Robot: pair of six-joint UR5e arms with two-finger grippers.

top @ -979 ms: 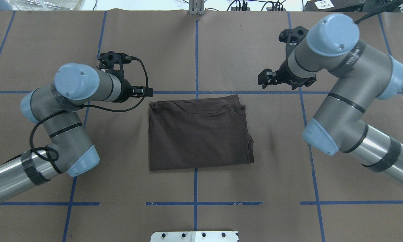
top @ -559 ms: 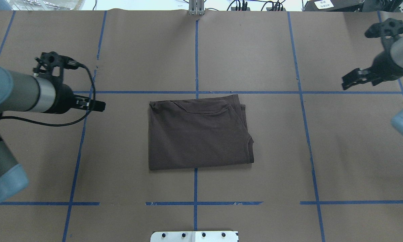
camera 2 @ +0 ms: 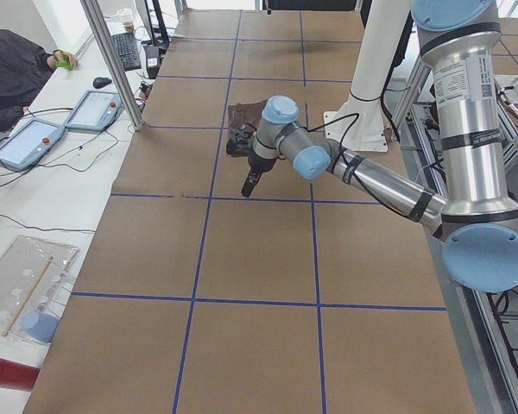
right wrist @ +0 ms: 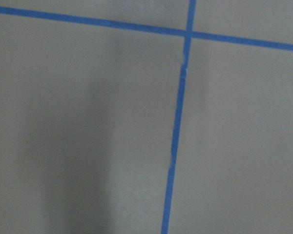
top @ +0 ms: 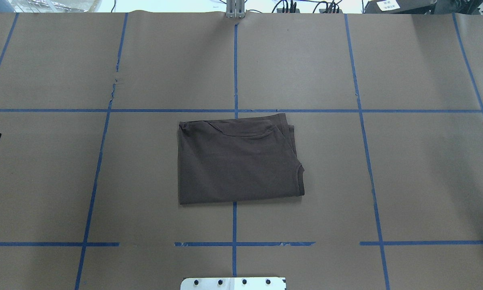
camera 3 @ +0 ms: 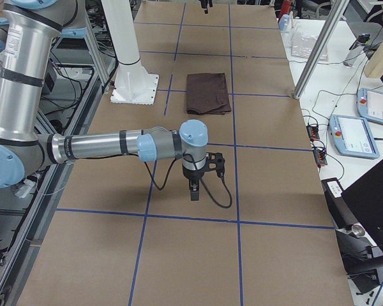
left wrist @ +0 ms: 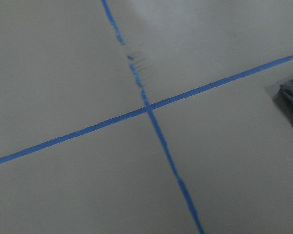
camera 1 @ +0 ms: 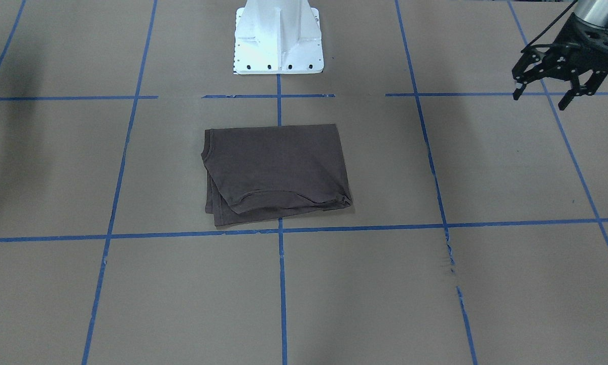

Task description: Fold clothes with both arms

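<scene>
The table (top: pixel 426 181) is covered in brown paper and gridded with blue tape (top: pixel 235 60). The T-shirt (top: pixel 237 161) is laid folded into a rectangle at the table's middle, touched by nothing. The left gripper (camera 1: pixel 541 96) is held with fingers wide apart toward the left end. The right gripper (camera 3: pixel 195 188) is pointed down toward the right end; its spread cannot be told.

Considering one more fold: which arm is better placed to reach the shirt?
Left, probably: the left gripper is open, and its wrist view catches the T-shirt edge; the right gripper shows only in the exterior right view.
</scene>
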